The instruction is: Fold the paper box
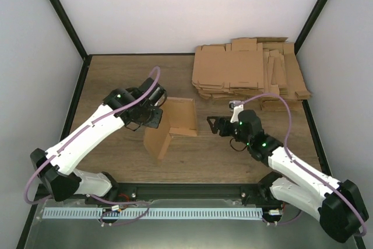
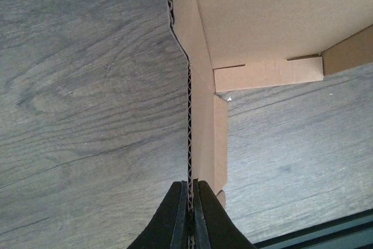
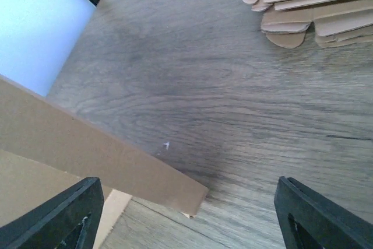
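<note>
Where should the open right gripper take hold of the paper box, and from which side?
Probably the right-side wall of the paper box, approached from the right, where the right gripper faces it with jaws open. That wall is a thin sheet with a free edge, so the jaws can straddle it. The left gripper pinches the opposite wall, so this side is free.

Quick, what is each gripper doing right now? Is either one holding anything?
Left gripper: closed, pinching one panel of the paper box by its edge.
Right gripper: open, holding nothing.
</note>
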### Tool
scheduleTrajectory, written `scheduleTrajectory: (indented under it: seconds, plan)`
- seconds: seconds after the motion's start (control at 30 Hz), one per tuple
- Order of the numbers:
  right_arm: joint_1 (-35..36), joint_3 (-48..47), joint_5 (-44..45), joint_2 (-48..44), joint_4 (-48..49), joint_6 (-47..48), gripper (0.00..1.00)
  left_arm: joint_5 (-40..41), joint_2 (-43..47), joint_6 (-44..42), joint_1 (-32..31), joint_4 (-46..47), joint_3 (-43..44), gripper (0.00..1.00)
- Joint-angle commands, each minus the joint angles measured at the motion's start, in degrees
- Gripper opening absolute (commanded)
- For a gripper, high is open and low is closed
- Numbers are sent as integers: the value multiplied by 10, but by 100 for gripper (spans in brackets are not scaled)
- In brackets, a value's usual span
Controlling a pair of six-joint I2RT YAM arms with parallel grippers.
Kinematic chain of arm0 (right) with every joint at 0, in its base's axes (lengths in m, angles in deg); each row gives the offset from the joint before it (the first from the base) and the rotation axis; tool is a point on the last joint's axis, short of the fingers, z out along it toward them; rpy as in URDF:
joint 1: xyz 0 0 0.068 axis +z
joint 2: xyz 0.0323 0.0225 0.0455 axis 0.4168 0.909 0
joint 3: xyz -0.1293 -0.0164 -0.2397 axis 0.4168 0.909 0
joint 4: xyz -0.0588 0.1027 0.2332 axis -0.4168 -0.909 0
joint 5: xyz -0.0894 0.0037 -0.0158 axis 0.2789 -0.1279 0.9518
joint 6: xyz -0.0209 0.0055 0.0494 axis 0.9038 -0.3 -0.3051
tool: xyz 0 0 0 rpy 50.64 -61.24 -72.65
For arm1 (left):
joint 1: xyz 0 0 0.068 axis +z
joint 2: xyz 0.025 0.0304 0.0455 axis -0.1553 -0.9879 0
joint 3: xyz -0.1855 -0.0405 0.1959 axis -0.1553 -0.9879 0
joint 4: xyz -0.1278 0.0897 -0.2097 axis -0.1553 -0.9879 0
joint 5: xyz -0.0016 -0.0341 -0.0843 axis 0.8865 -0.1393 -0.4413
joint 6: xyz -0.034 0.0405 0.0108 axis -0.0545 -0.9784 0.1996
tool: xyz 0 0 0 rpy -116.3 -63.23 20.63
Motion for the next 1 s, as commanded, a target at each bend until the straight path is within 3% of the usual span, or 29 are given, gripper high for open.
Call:
scheduleTrajectory:
  seconds: [0.0, 0.17, 0.5, 0.73, 0.97]
  plan:
    - [-44, -58, -108, 1, -69, 43, 82, 24, -21, 2, -12, -7, 1, 4]
    - [-45, -99, -192, 14, -55, 49, 73, 16, -24, -1, -14, 7, -10, 5]
    - [-52, -137, -223, 67, -6, 3, 58, 14, -30, -1, -19, 25, -31, 6]
    - [-56, -143, -235, 85, 18, -15, 59, 14, -38, -6, -22, 28, -26, 11]
    - [-56, -149, -202, 74, -11, 66, 70, 10, -39, -15, -23, 45, -25, 17]
